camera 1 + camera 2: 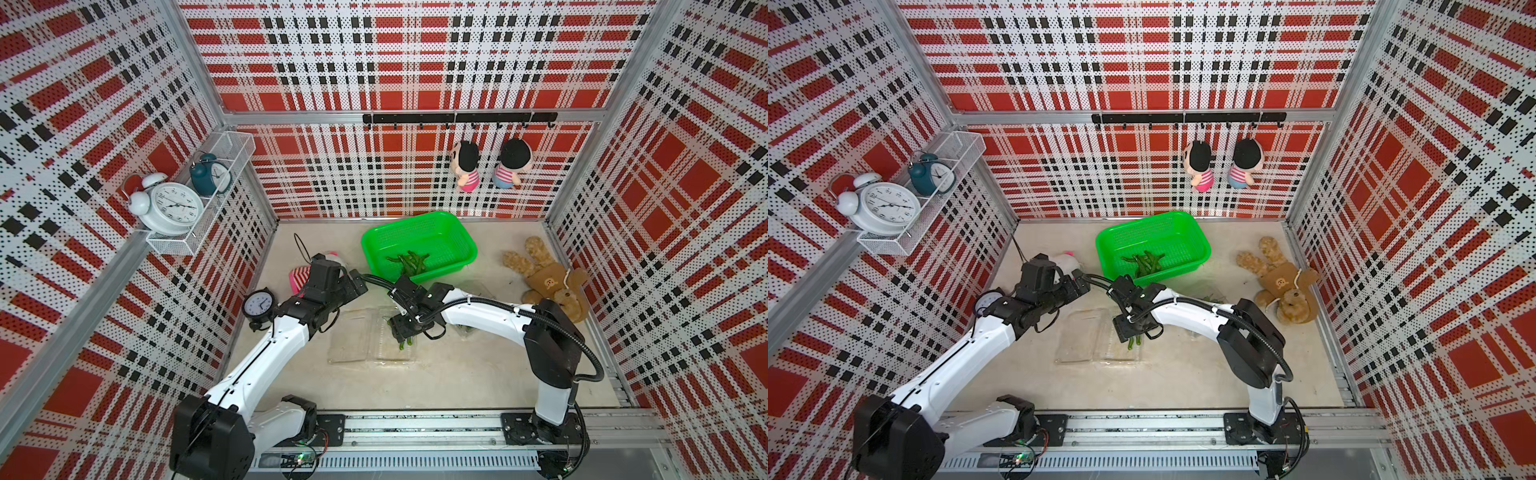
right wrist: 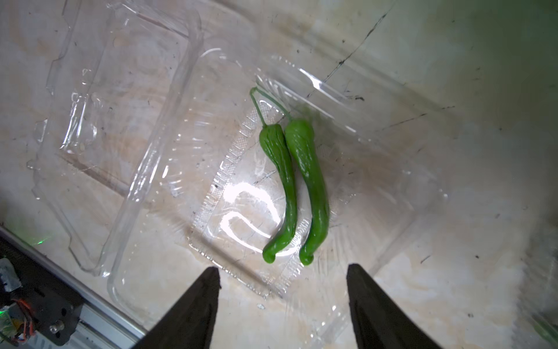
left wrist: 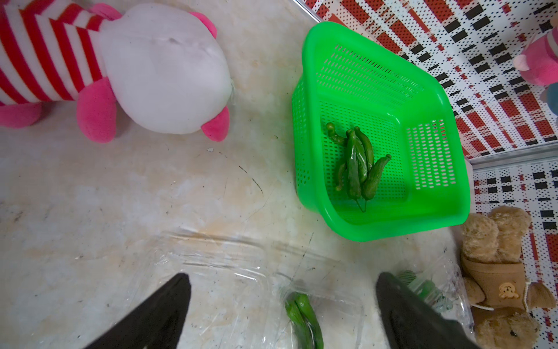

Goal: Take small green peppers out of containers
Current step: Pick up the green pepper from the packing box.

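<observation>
An open clear container (image 1: 353, 338) (image 2: 157, 187) lies mid-table with two small green peppers (image 2: 291, 187) (image 1: 1133, 341) side by side in its tray. My right gripper (image 2: 282, 267) (image 1: 401, 330) hangs open just above them, and the pepper tips lie just ahead of its fingertips. My left gripper (image 3: 283, 274) (image 1: 358, 284) is open and empty, held above the table behind the container. A second clear container (image 3: 434, 290) (image 1: 1212, 297) with green peppers inside lies to the right. Several peppers (image 3: 356, 163) (image 1: 409, 262) lie in the green basket (image 1: 446, 268).
The green basket (image 3: 392, 232) stands at the back centre. A striped pink and white plush (image 3: 151, 69) lies back left, under my left arm. A brown teddy (image 1: 548, 282) lies at the right wall. A black clock (image 1: 258, 305) stands by the left wall.
</observation>
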